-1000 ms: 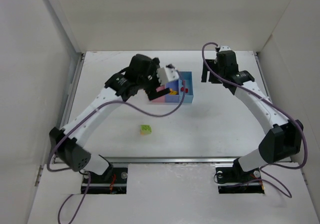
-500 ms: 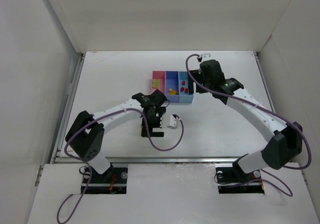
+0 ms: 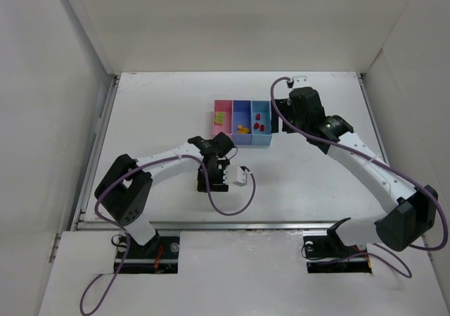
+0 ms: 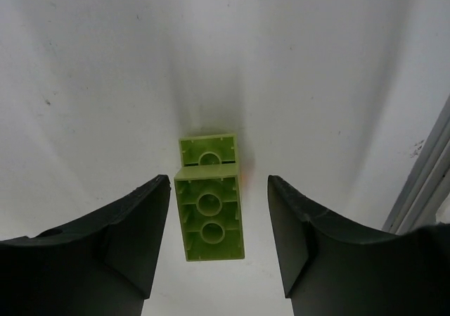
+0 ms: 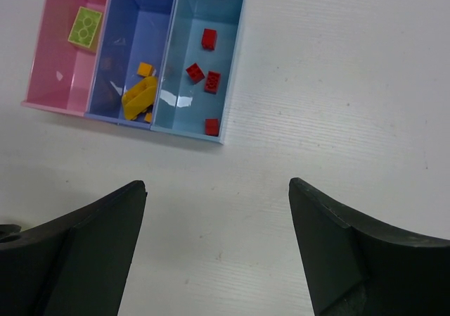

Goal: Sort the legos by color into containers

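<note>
A lime yellow-green lego clump (image 4: 209, 217), two bricks stuck together, lies on the white table between the fingers of my left gripper (image 4: 218, 181). The jaws stand open around it, with a thin gap on the left and a wider one on the right. In the top view the left gripper (image 3: 211, 178) covers the clump. The containers stand in a row: the pink bin (image 5: 60, 80) holds a lime lego (image 5: 86, 27), the medium blue bin (image 5: 133, 20) yellow-orange legos (image 5: 139, 95), the light blue bin (image 5: 214, 10) red legos (image 5: 204, 73). My right gripper (image 5: 216, 184) hangs open and empty just right of the bins.
White walls enclose the table on three sides. A metal rail (image 4: 422, 189) runs along the table's near edge, close to the left gripper. The left arm's purple cable (image 3: 235, 203) loops over the table beside it.
The left arm has swung from over the bins down to the lime clump near the front, and its jaws have narrowed around it. The right arm has shifted slightly beside the bins.
</note>
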Motion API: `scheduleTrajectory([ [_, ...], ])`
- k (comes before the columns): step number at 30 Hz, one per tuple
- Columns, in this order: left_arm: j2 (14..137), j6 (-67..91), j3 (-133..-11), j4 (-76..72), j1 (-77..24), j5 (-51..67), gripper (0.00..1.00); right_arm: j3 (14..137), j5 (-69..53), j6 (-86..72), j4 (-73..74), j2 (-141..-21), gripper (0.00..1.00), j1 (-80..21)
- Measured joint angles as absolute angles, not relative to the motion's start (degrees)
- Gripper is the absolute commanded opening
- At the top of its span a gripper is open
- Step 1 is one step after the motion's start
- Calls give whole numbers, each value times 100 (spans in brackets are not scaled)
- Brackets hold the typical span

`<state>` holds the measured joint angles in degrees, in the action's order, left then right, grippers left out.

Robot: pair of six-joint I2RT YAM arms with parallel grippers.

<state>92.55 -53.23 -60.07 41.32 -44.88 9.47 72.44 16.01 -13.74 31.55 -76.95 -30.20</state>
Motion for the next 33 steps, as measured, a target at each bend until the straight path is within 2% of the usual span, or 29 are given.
scheduleTrajectory([
  [2,9290,-5295,-5999,4095,-4488,888,49,7242,1610,-1374,3157,-7695,88,-3020],
  [6,9310,-5218,-5999,3968,-4488,829,28,7242,1612,-1372,3155,-7697,88,-3020],
  [7,9317,-5214,-5999,3946,-4488,825,13,7242,1612,-1372,3157,-7697,88,-3020],
  [8,9325,-5186,-5999,3935,-4488,821,2,7242,1612,-1372,3157,-7697,88,-3020],
  [9,9325,-5172,-5999,3922,-4488,794,0,7242,1612,-1372,3157,-7699,88,-3020],
  [16,9437,-4993,-6173,4045,-4405,952,0,7244,1608,-1372,3179,-7703,90,-3020],
  [20,9629,-4746,-7052,4495,-3929,1568,0,7258,1426,-1345,3262,-7706,92,-2965],
  [26,9590,-4156,-8833,4495,-2615,3284,0,7260,141,-1004,3210,-7603,92,-2622],
  [29,9378,-3642,-8943,4147,-2130,3988,0,7260,-740,-819,2961,-7476,92,-2589],
  [33,9251,-2840,-8943,3568,-2187,4558,0,7260,-1723,-692,2502,-7439,88,-2720],
])
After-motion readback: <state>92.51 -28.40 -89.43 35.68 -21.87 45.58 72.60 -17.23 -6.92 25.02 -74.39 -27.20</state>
